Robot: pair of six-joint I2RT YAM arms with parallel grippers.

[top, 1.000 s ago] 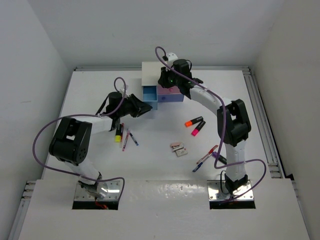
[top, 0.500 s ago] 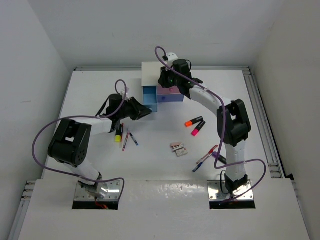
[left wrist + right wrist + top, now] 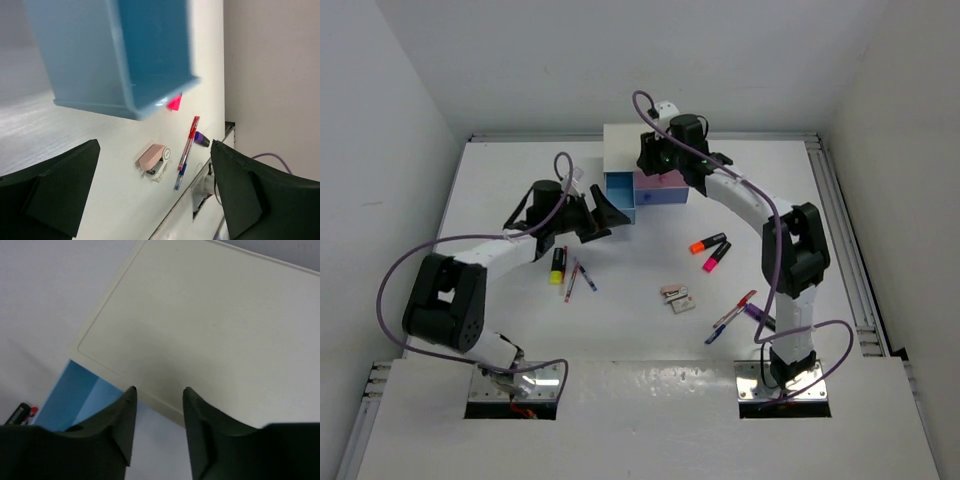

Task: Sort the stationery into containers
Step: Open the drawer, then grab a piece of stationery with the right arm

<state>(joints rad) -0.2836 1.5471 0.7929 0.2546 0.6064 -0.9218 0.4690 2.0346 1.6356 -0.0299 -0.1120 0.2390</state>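
Stationery lies loose on the tabletop point(image 3: 500, 180), none of it visibly in a container. A yellow highlighter point(image 3: 558, 264) and some thin pens point(image 3: 571, 281) lie just below the left gripper point(image 3: 597, 214), toward the arm bases. The pink stapler, eraser, orange highlighter point(image 3: 708, 243) and pink highlighter point(image 3: 716, 257) lie well off to its right.

The left gripper is spread wide with nothing between its fingers. It faces the light-blue drawer point(image 3: 620, 196), which juts out of the white cabinet point(image 3: 622, 138). I judge the drawer is out so that items can be dropped in, and the wide spread suits a gripper clear of the drawer front.

The right gripper point(image 3: 159, 422) hovers over the cabinet top, its jaws parted by a narrow gap and empty. It is likely placed there to steady the cabinet, though I cannot tell whether it touches. The pink drawer point(image 3: 657, 188) sits just beneath it, beside the blue one.

No brand, label or writing is legible anywhere.
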